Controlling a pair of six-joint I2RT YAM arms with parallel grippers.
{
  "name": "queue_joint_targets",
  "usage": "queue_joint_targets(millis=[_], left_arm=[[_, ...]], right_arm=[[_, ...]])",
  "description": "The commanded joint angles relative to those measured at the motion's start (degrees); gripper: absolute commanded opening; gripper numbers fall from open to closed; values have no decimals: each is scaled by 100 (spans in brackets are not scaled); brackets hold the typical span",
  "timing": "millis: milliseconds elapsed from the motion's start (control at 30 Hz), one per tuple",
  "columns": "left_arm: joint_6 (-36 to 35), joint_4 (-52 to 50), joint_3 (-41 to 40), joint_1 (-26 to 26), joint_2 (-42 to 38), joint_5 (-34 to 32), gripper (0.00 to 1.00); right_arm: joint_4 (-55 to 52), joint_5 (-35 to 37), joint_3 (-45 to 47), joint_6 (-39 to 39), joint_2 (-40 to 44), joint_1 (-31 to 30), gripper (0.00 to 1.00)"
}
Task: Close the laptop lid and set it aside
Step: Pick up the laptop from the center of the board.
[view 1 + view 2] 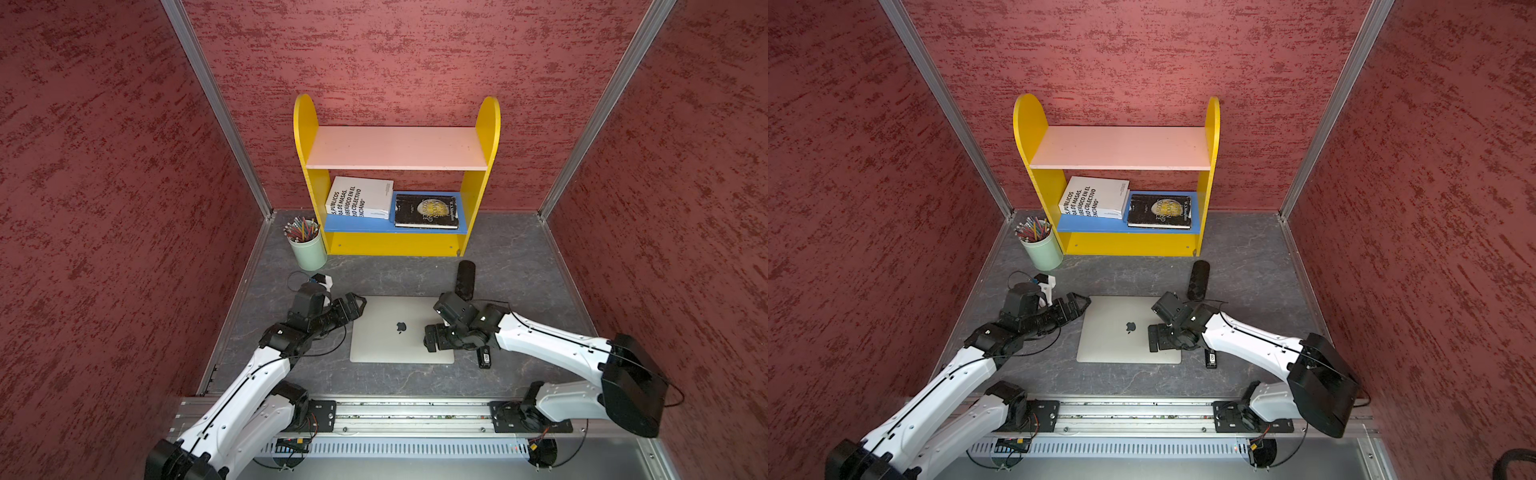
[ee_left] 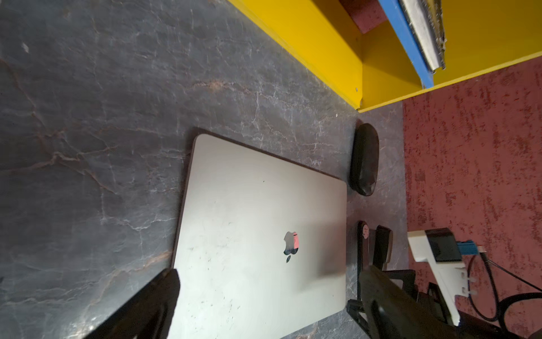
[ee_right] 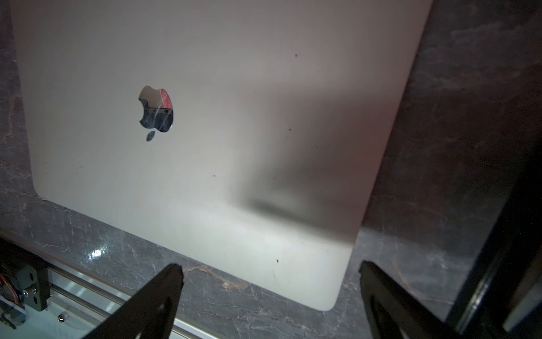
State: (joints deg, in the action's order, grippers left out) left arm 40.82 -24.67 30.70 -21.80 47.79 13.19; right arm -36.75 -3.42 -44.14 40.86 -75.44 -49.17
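I watch from two top views set high above the front rail [image 1: 415,417]. They sit side by side and look down and forward to the yellow shelf [image 1: 395,245] against the back wall. Both top views share nearly the whole booth, offset slightly sideways. My left wrist camera sits low and close over the table [image 2: 88,117], facing across the laptop [image 2: 249,220] toward the shelf's base. My right wrist camera hangs very near above the laptop, tilted toward the rail. Both wrist views share the logo [image 3: 156,110].
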Motion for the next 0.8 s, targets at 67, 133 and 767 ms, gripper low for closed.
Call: queue_joint_targets(millis=[67, 133, 767], left_arm=[[24, -128, -213, -491, 283, -346, 100], [52, -95, -274, -706, 399, -425, 100], [-389, -154, -594, -904, 896, -125, 100]], right_arm=[[552, -219, 482, 421, 236, 127, 98], [710, -319, 670, 508, 292, 174, 98], [2068, -1356, 1696, 625, 251, 935, 98]])
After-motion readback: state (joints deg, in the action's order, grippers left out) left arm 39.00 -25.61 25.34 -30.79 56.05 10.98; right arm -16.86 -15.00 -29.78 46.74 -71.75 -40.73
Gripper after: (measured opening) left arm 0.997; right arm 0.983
